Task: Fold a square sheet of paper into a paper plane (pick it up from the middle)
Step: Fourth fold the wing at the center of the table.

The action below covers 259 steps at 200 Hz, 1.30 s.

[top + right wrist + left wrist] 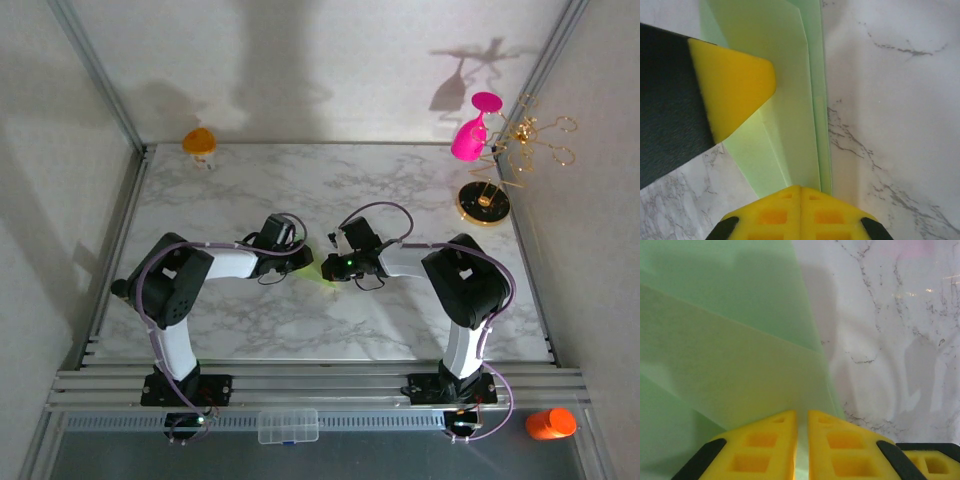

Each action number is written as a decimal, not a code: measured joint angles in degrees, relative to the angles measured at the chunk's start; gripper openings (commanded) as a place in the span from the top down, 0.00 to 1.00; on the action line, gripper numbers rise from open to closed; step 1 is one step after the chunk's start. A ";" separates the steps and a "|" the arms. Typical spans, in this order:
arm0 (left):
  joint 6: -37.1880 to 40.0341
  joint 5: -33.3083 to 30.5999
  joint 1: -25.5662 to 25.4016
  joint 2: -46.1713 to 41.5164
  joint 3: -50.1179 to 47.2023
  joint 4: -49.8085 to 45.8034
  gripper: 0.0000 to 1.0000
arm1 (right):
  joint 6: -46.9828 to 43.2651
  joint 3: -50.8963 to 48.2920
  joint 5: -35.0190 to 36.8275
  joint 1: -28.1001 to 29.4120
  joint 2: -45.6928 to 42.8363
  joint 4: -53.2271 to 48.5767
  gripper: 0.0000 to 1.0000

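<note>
The sheet of paper (pixel 325 274) is pale green and lies folded into several layers on the marble table between my two grippers. In the left wrist view the paper (pixel 730 340) spreads ahead with diagonal creases, and my left gripper (pixel 801 415) is slightly open over it. My right gripper (pixel 801 189) is shut, its tips resting at the near end of the folded paper (pixel 790 100), whose long edges run straight away from it. One yellow pad of the left gripper (pixel 732 90) lies on the paper's left side. From above, the left gripper (pixel 303 262) and right gripper (pixel 330 268) almost meet.
A gold stand (pixel 484 200) with a pink glass (pixel 470 135) hanging on it is at the back right. An orange object (pixel 199 141) stands at the back left corner. A clear plastic box (pixel 288 425) and an orange item (pixel 550 423) lie in front of the arm bases.
</note>
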 measured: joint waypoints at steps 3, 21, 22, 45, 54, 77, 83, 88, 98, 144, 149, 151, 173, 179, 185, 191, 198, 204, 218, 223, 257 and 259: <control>0.04 0.11 0.02 0.00 0.04 -0.02 0.85 | 0.00 -0.02 0.02 0.00 0.00 0.00 1.00; 0.28 0.59 0.44 0.31 0.24 -0.04 0.86 | -0.04 -0.07 0.17 0.00 0.00 0.00 1.00; 0.37 0.63 0.46 0.35 0.26 -0.04 0.86 | -0.04 -0.09 0.17 0.00 0.00 0.00 1.00; 0.63 1.90 1.29 0.98 1.03 -0.31 0.86 | -0.26 -0.09 0.52 0.02 0.00 -0.04 1.00; 0.87 2.54 1.77 1.22 1.33 -0.59 0.86 | -0.31 -0.15 0.74 0.04 0.00 0.00 1.00; 2.08 3.21 3.26 1.62 2.08 -1.20 0.86 | -0.48 -0.39 0.94 0.15 -0.02 0.31 1.00; 2.43 3.19 3.80 1.66 2.12 -1.29 0.85 | -0.48 -0.42 0.92 0.15 -0.02 0.35 1.00; 2.73 3.21 4.37 1.68 2.14 -1.29 0.85 | -0.48 -0.44 0.94 0.15 -0.02 0.42 1.00; 3.28 3.45 5.64 1.70 2.14 -1.29 0.85 | -0.48 -0.50 0.96 0.15 -0.04 0.50 1.00; 5.25 3.10 9.88 1.70 2.69 -2.29 0.85 | -0.46 -0.72 1.20 0.15 -0.11 0.90 1.00; 5.51 2.84 10.23 1.70 2.86 -2.69 0.85 | -0.46 -0.72 1.20 0.15 -0.11 0.90 1.00; 5.66 2.73 10.38 1.70 2.95 -2.84 0.85 | -0.46 -0.72 1.20 0.15 -0.11 0.90 1.00; 7.06 0.66 12.17 1.70 4.15 -4.79 0.85 | -0.46 -0.87 1.27 0.15 -0.22 1.09 1.00; 7.50 -0.28 12.72 1.70 4.63 -5.49 0.85 | -0.46 -0.92 1.27 0.17 -0.22 1.14 1.00; 7.96 -1.27 13.25 1.70 5.05 -6.16 0.85 | -0.46 -0.92 1.27 0.17 -0.22 1.14 1.00; 8.41 -2.40 13.77 1.70 5.49 -6.78 0.85 | -0.48 -0.92 1.27 0.17 -0.22 1.14 1.00; 8.74 -3.43 14.23 1.70 5.84 -7.28 0.85 | -0.46 -0.92 1.29 0.17 -0.24 1.14 1.00; 9.05 -4.13 14.60 1.64 6.01 -7.58 0.85 | -0.48 -0.92 1.29 0.15 -0.26 1.11 1.00; 9.18 -4.76 15.10 0.92 5.97 -8.09 0.85 | -0.48 -0.92 1.29 0.15 -0.28 1.11 1.00; 9.14 -4.72 15.08 0.28 5.73 -8.00 0.85 | -0.48 -0.92 1.29 0.15 -0.28 1.11 1.00; 6.40 -3.34 12.15 -7.15 1.88 -5.57 0.85 | -0.48 -0.92 1.29 0.15 -0.28 1.09 1.00; 6.27 -3.15 11.85 -7.54 1.66 -5.38 0.85 | -0.46 -0.92 1.27 0.15 -0.28 1.09 1.00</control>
